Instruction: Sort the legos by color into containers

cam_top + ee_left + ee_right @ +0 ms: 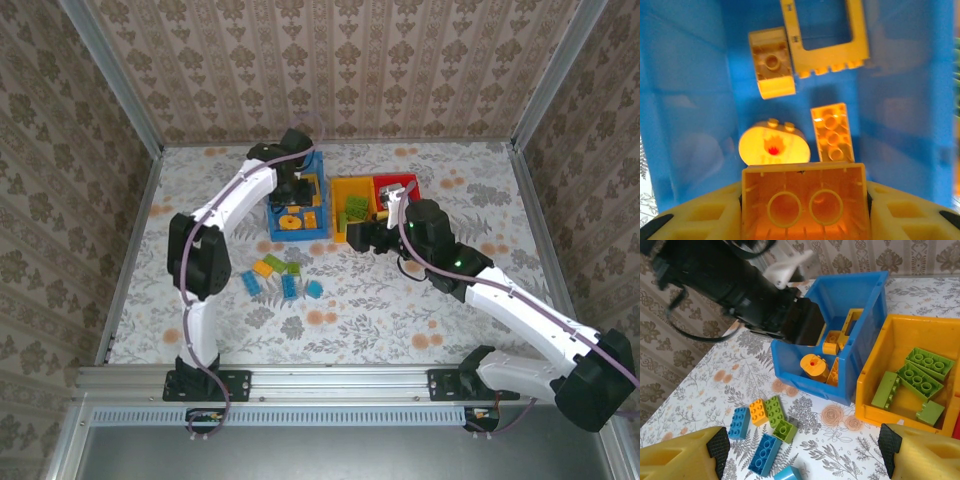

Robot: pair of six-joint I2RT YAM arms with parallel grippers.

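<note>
My left gripper is shut on an orange lego, underside facing the camera, held above the inside of the blue container. Several orange pieces lie in that bin, among them a flame-printed one and a flat brick. From above, the left gripper hangs over the blue container. My right gripper is open and empty, over the table in front of the yellow container, which holds green legos. Loose blue, orange and green legos lie below it.
The red container stands right of the yellow one. The loose bricks sit in a small cluster in front of the blue bin. The left arm's dark wrist reaches over the blue bin's far wall. Patterned walls enclose the table.
</note>
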